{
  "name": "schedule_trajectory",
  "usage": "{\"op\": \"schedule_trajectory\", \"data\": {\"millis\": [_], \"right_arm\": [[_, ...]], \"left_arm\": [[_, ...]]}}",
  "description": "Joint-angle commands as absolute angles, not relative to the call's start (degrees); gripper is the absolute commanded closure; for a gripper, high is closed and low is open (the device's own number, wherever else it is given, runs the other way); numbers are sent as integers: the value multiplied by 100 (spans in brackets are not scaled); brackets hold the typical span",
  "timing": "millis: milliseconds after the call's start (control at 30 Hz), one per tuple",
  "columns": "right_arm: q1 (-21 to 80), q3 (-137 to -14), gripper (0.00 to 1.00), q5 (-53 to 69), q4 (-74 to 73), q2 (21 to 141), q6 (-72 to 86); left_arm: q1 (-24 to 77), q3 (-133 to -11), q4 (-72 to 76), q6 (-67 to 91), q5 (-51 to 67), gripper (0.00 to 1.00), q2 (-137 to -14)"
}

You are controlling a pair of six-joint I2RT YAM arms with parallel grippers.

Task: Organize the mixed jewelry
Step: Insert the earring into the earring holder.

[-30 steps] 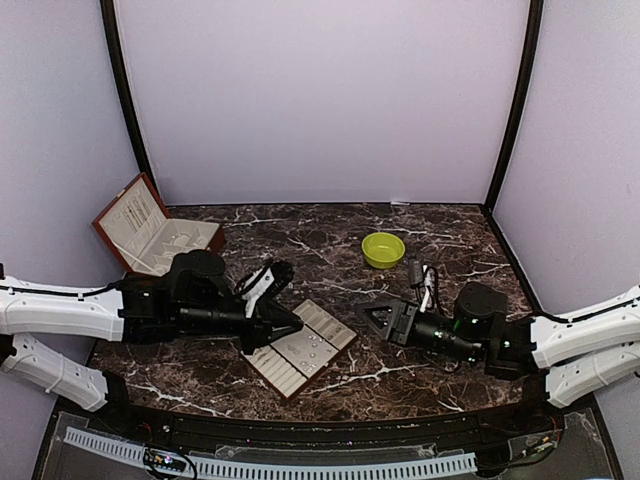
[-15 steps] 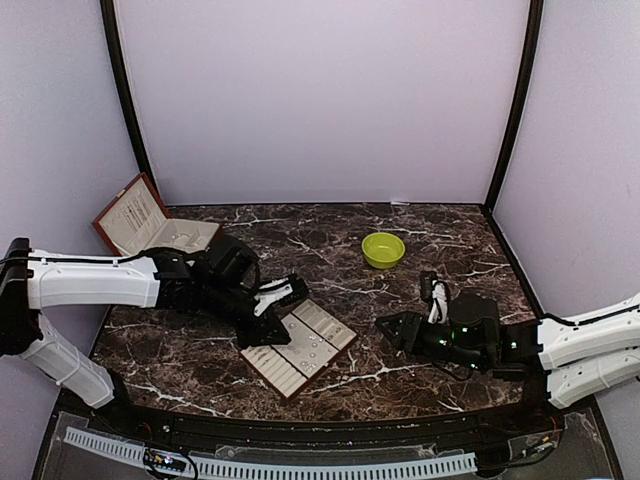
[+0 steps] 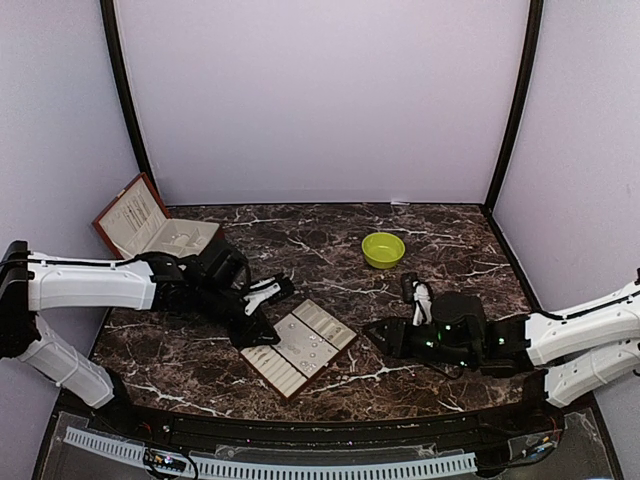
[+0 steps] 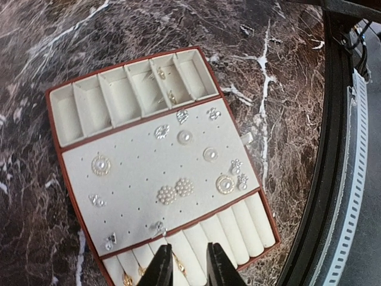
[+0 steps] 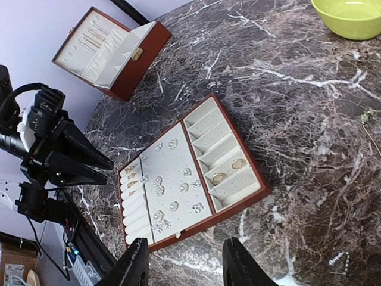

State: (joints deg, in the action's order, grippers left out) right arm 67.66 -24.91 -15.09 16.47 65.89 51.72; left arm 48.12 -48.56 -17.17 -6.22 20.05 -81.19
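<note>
**Top view.** The cream tray (image 3: pixel 285 365) lies flat on the marble table (image 3: pixel 330 235), close to the near edge and between the two arms. The left gripper (image 3: pixel 262 312) hovers at the tray's left corner. The right gripper (image 3: pixel 378 335) sits low on the tray's right, apart from it. The green bowl (image 3: pixel 383 249) and the open reddish box (image 3: pixel 150 228) stand well clear at the back.

**Left wrist.** The mixed jewelry (image 4: pixel 175 190) is mostly on the tray: studs and pearl clusters on the centre pad, small rings in the end rolls and slots. The fingers (image 4: pixel 162 268) are parted only narrowly with nothing between them, poised above the ring rolls. A stray piece (image 4: pixel 246 28) lies on the marble beyond the tray.
- Judgement: sorting is well along, and this looks like the gap between a placement and the next pick.
- The next move calls for staying low at the tray's left corner and closing on a piece in the ring rolls.

**Right wrist.** The jaws stand wide and empty. Another loose bit (image 5: pixel 366 116) lies on bare marble to the right.
- Open room is behind and to the right of the tray. The near table edge is tight.
</note>
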Motion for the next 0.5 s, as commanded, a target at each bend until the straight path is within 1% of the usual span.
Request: {"op": "schedule_trajectory", "data": {"millis": [0,233,333,467], "right_arm": [[6888,-3039,57,-1445,1739,7006,4799],[6923,-3221,58,-1547,1894,7458,5159],[6942,-3116,58,-1552,1991,7463,5298],[6960,-2998,58,-1614,1936,7382,5407]], "left_arm": [[4763,-4552,-1384,276,1954,78,-7875],[4764,-4421,-1136,1022,1935,78,-8047],[4763,-4624,-1242,1082,1899,78,-8293],[4762,-4956,-1490,1060,1836,81,-8681]]}}
